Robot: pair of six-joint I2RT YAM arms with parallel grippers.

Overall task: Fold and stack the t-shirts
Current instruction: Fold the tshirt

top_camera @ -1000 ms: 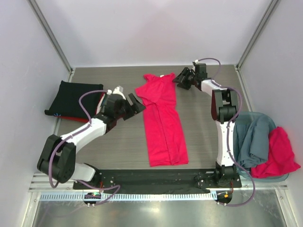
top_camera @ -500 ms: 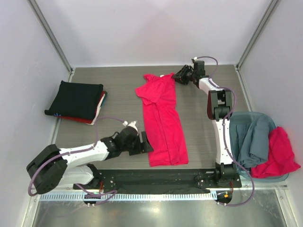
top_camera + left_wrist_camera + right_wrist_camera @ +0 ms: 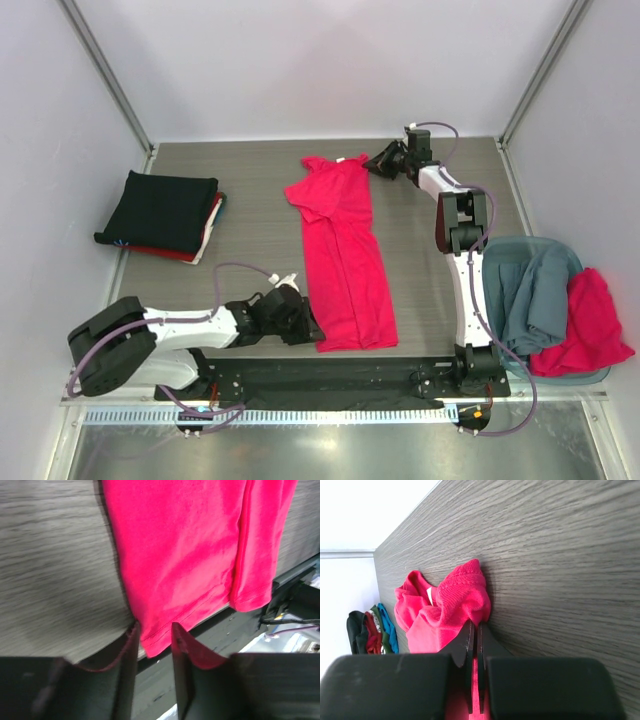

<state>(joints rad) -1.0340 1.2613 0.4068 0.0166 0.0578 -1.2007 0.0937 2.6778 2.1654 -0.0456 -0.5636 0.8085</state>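
Down at the near edge of the table (image 3: pixel 250 260), the left gripper (image 3: pixel 154 630) has its fingers apart, straddling the near-left hem corner of the red shirt (image 3: pixel 345 255). The shirt lies as a long strip down the middle. At the far end, the right gripper (image 3: pixel 475 626) looks pinched together on the bunched cloth beside the collar, though that view is tight, so call it likely.

Pulling the strip straight seems to be the step in hand. To do it well, the left fingers should close only once both hem layers sit deep between them. Both ends should then travel low and level, so the strip doesn't twist.

The folded stack (image 3: pixel 160 210), black on top, sits at the left. A heap of shirts (image 3: pixel 550 300) lies at the right.
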